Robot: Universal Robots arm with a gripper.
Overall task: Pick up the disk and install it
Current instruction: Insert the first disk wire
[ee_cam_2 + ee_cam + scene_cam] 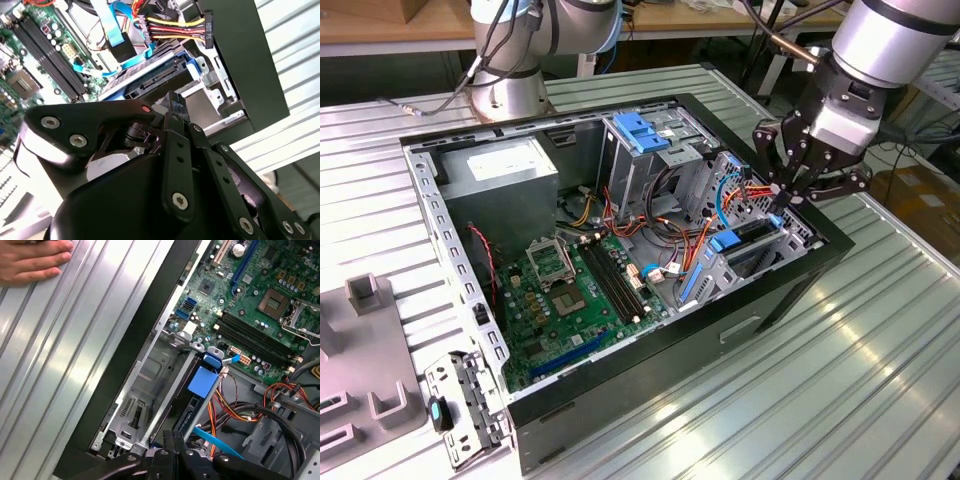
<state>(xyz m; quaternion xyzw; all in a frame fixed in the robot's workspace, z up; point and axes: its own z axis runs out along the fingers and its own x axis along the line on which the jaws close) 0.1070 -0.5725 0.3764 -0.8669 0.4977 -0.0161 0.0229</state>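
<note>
The disk [752, 238], black with bright blue rails, stands on edge in the drive bay at the case corner on the exterior view's right. It also appears in the first wrist view as the disk [194, 399] and in the second wrist view as the disk [150, 80]. My gripper [783, 200] hangs over its outer end with the fingers pressed together, and the tips touch the disk's end. Nothing shows between the fingers of the gripper [175, 436]. In the second wrist view the gripper [173, 100] covers the disk's near end.
The open computer case [800, 275] lies on a ribbed metal table. Inside it are the motherboard [580, 290], cable bundles [690, 230] and a tall metal cage with a light-blue latch [640, 130]. A person's hand [30, 260] rests on the table beside the case. Another arm's base [510, 80] stands behind.
</note>
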